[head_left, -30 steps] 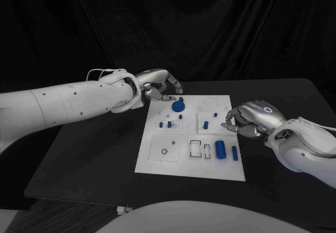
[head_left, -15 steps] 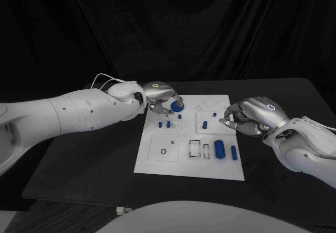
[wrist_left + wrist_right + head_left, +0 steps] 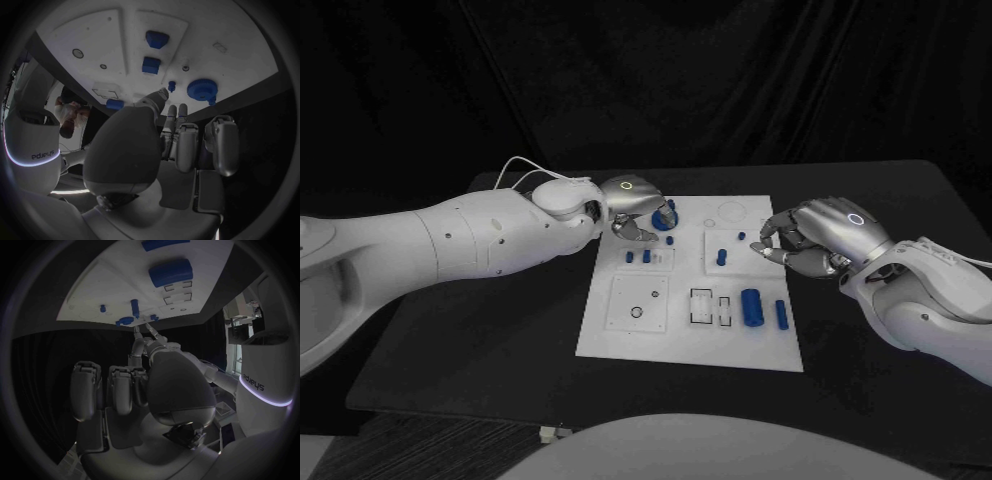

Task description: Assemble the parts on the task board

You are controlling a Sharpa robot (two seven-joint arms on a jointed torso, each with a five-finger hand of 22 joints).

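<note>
Task board (image 3: 625, 335) mid-table, partly assembled: several blue pegs (image 3: 639, 257) stand in sockets, 2 cylinders (image 3: 753, 307) lie loose near its front. Left hand (image 3: 635, 208) over the blue gear (image 3: 202, 90), grasp unclear. Right hand (image 3: 816, 238) curled, seemingly empty.

Looks like a robotics lab: black table (image 3: 473, 340) under both hands, black curtain (image 3: 733, 80) hung beyond them, and a white board (image 3: 635, 335) with blue test pieces (image 3: 753, 307) between them.

Both arms reach inward, the left robot hand (image 3: 635, 210) and right robot hand (image 3: 808, 240) with fingers curled in.
</note>
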